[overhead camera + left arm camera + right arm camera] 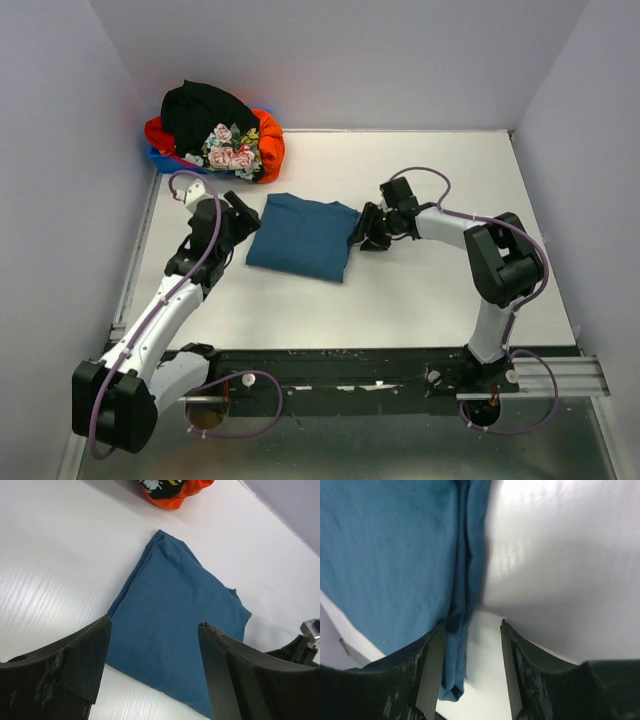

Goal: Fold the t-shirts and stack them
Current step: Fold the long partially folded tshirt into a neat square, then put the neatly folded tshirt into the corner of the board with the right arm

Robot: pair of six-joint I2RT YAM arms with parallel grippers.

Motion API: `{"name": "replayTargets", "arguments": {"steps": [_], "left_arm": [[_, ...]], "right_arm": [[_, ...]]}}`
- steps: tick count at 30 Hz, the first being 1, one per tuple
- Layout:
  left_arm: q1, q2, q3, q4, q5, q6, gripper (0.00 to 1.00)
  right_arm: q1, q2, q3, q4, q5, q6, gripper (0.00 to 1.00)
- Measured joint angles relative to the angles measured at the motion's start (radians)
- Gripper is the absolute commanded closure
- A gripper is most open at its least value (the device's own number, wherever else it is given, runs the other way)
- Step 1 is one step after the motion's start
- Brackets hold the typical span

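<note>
A teal-blue t-shirt (303, 237) lies folded into a rough square on the white table. My left gripper (245, 225) hovers open at its left edge; in the left wrist view the folded shirt (180, 610) shows through the wide gap of the gripper (155, 622). My right gripper (360, 232) is at the shirt's right edge. Its jaws (471, 625) stand apart, with the shirt's thick folded edge (460, 605) lying loose against the left finger, not pinched. The other t-shirts, black (205, 105), orange-red (270, 145) and flowered (232, 152), sit heaped at the back left.
The heap rests in a small blue bin (160, 156) in the back left corner, against the walls. The orange-red cloth (175, 495) shows at the top of the left wrist view. Bare white table (450, 290) stretches to the right and front of the teal shirt.
</note>
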Motion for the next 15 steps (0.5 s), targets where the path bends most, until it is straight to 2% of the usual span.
{"name": "replayTargets", "arguments": {"steps": [6, 12, 13, 15], "left_arm": [[-0.005, -0.082, -0.008, -0.030, 0.016, -0.003, 0.16], [-0.006, -0.138, -0.008, -0.060, 0.034, -0.003, 0.16], [-0.006, -0.143, -0.008, -0.063, 0.036, -0.003, 0.16], [-0.006, -0.156, -0.009, -0.071, 0.036, -0.003, 0.16]], "right_arm": [[0.015, -0.012, -0.059, 0.093, -0.057, 0.037, 0.41], [0.015, -0.078, -0.118, 0.100, -0.022, 0.070, 0.42], [0.015, -0.100, -0.132, 0.101, -0.010, 0.074, 0.41], [0.015, -0.138, -0.151, 0.108, -0.001, 0.078, 0.31]]}}
